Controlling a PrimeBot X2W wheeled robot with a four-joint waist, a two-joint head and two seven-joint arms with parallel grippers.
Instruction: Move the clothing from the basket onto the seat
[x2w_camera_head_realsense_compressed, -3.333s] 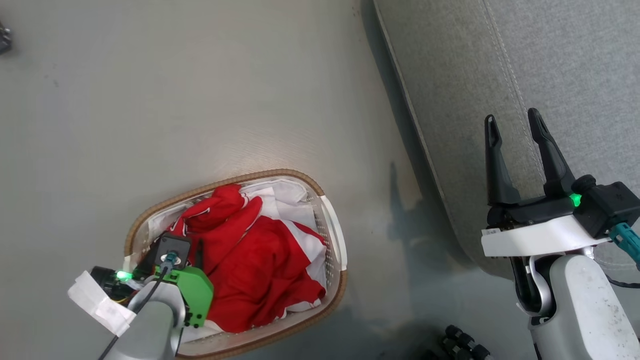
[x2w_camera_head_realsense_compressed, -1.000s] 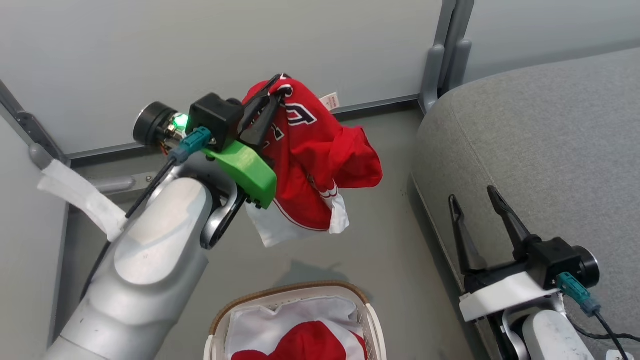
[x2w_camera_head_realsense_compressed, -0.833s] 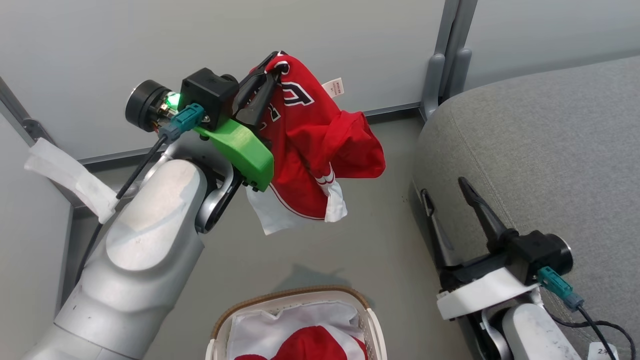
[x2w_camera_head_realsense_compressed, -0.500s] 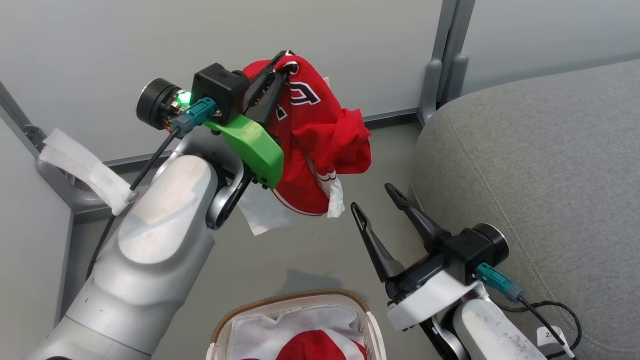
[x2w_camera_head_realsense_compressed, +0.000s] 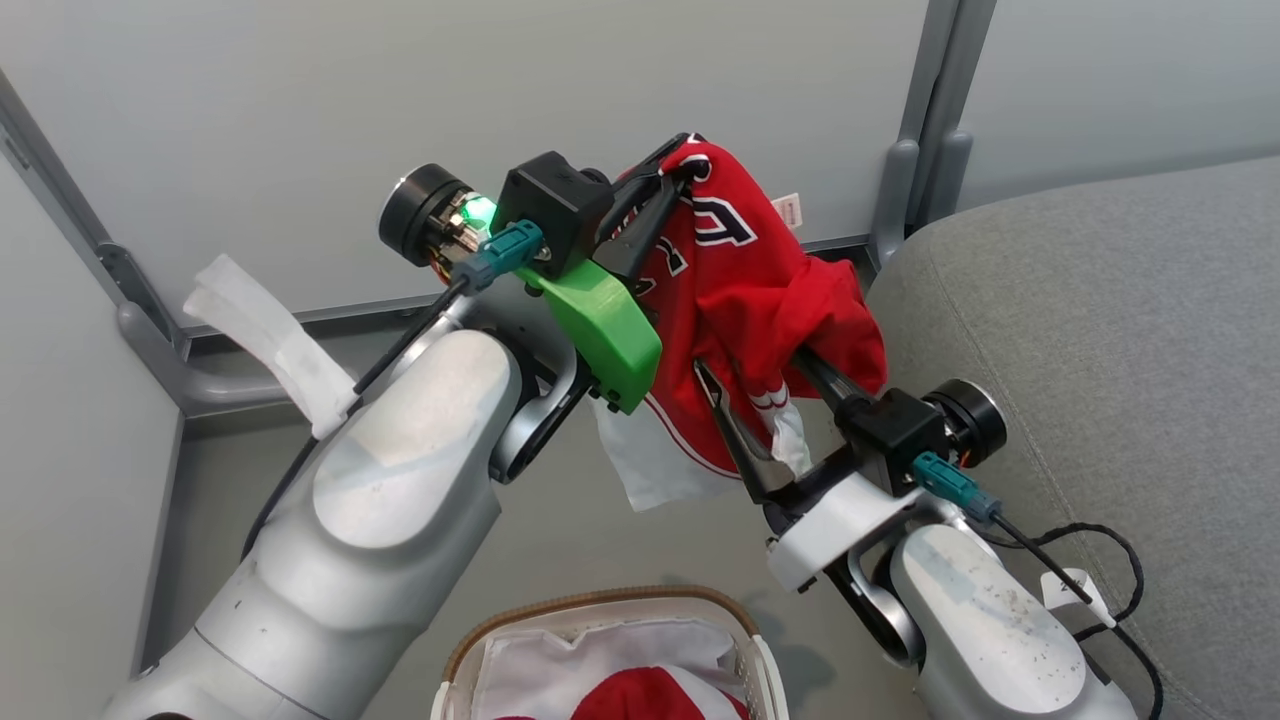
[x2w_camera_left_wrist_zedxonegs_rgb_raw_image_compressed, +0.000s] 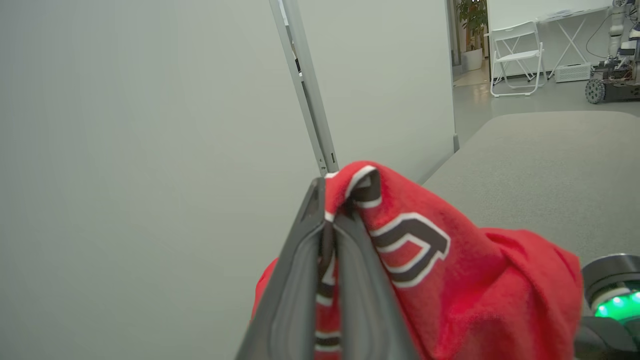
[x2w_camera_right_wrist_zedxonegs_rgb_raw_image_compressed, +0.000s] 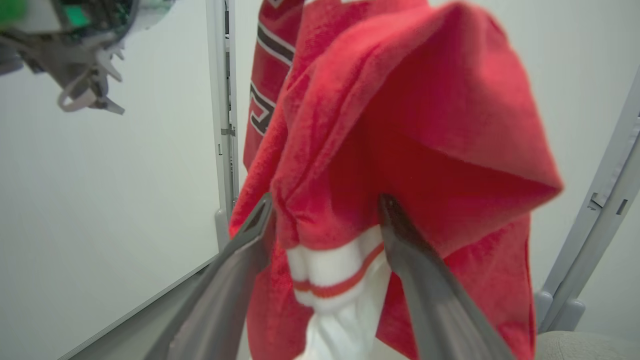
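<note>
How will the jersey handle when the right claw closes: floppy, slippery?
Likely very floppy: the jersey drapes in loose folds from the shut left claw. Probably light, since that one pinch carries it. The open right claw straddles a bunched sleeve; thick folds should hold.

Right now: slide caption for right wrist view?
Open right gripper straddles a white-trimmed fold of the hanging red jersey.

The basket (x2w_camera_head_realsense_compressed: 600, 593) is cut off by the head view's bottom edge, as is the red garment (x2w_camera_head_realsense_compressed: 650, 697) in it. Folds of the jersey (x2w_camera_head_realsense_compressed: 760, 290) leave its numerals unreadable and cover one fingertip of the right gripper (x2w_camera_head_realsense_compressed: 750, 365).
</note>
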